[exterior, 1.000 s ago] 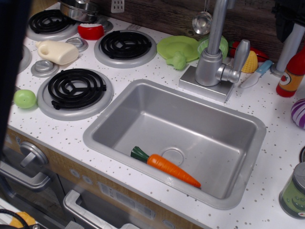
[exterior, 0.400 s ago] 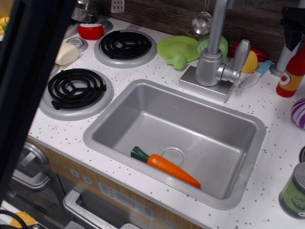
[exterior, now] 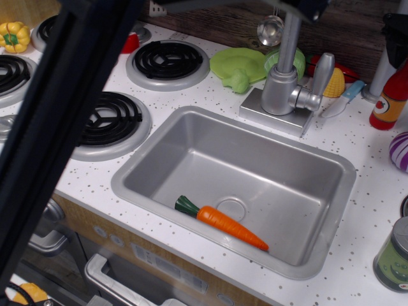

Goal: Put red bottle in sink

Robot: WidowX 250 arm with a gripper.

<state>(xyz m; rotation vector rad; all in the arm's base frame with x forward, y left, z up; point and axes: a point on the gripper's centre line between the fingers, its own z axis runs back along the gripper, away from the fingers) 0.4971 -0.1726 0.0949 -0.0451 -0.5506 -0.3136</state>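
The red bottle [exterior: 390, 101] stands upright on the white counter at the far right, behind the sink's right corner. The sink [exterior: 191, 121] is a silver-grey basin in the middle, with an orange carrot [exterior: 223, 222] lying by its drain. A black shape that looks like my gripper [exterior: 396, 32] hangs just above the bottle and is cut off by the right edge. Whether it is open or shut does not show. A dark blurred arm link [exterior: 57, 134] crosses the left side diagonally, close to the camera.
A silver faucet [exterior: 287, 83] stands behind the sink. A green plate [exterior: 239, 64], a corn cob [exterior: 333, 81] and a grey post [exterior: 382, 70] are near the back. A purple thing [exterior: 400, 152] and a can [exterior: 394, 255] sit at the right. Burners [exterior: 167, 60] are on the left.
The dark arm link has swept from the far left edge rightward, now hiding the cream bottle and most of the red bowl. The black shape above the bottle shifted slightly. The bottle has not moved.
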